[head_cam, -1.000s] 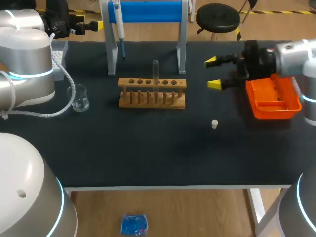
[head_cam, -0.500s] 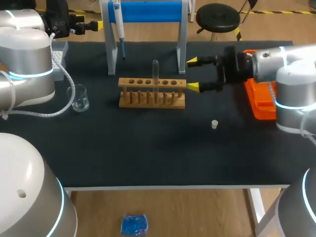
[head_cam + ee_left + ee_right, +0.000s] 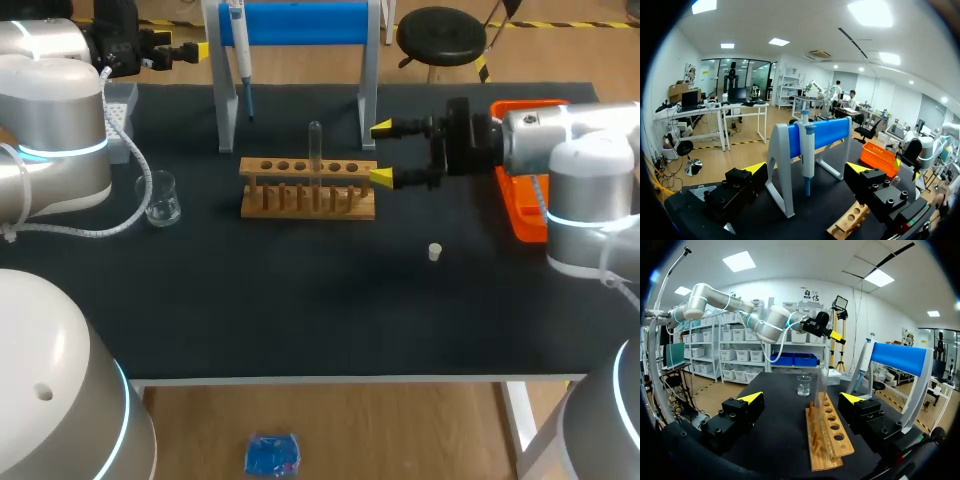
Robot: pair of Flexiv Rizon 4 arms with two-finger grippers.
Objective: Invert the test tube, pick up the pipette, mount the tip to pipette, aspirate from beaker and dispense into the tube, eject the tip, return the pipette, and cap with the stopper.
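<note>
Two grippers are seen, both spread wide with nothing held. The right gripper (image 3: 381,153) is placed at the right end of the wooden rack (image 3: 308,188), its near yellow tip just beside the rack's top corner; whether it touches cannot be told. In the right wrist view the right gripper (image 3: 802,398) is pointed along the rack (image 3: 826,432), and the test tube (image 3: 821,390) is seen ahead, between the fingers' lines but apart from both. The tube (image 3: 315,150) is stood upside down in a middle hole of the rack; being clear glass, its ends are hard to make out.

The left gripper (image 3: 185,50) is held at the far left corner of the bench (image 3: 300,300), in plain view. From the left wrist, the left gripper (image 3: 806,167) is faced toward the pipette (image 3: 807,155), which is hung on the blue stand (image 3: 825,132) ahead, untouched.

The beaker (image 3: 160,198) is set left of the rack. The white stopper (image 3: 435,252) is laid alone, nearer and right of the rack. An orange tray (image 3: 520,200) is half hidden behind the right arm.
</note>
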